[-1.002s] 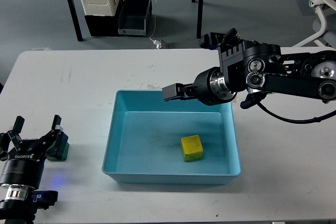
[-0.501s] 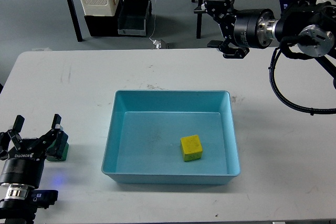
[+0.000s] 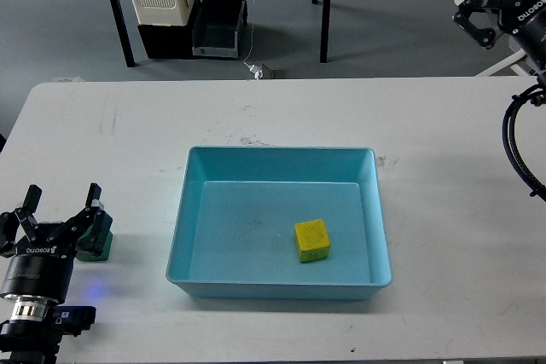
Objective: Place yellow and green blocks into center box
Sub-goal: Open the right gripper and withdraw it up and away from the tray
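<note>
Yellow block (image 3: pixel 311 239) lay in the box (image 3: pixel 281 159); green block (image 3: pixel 96 243) sat on the table (image 3: pixel 171 117) below the spread fingers of the left gripper (image 3: pixel 60 217). Right gripper (image 3: pixel 478 14) hung empty, fingers apart, at the far right. Risk: an off-centre closure could nudge the green block aside or pinch only a corner, dropping it short of the box.

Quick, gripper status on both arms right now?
Left gripper: open, empty, fingers raised above the green block on the table.
Right gripper: open, empty, raised at the far right.
</note>
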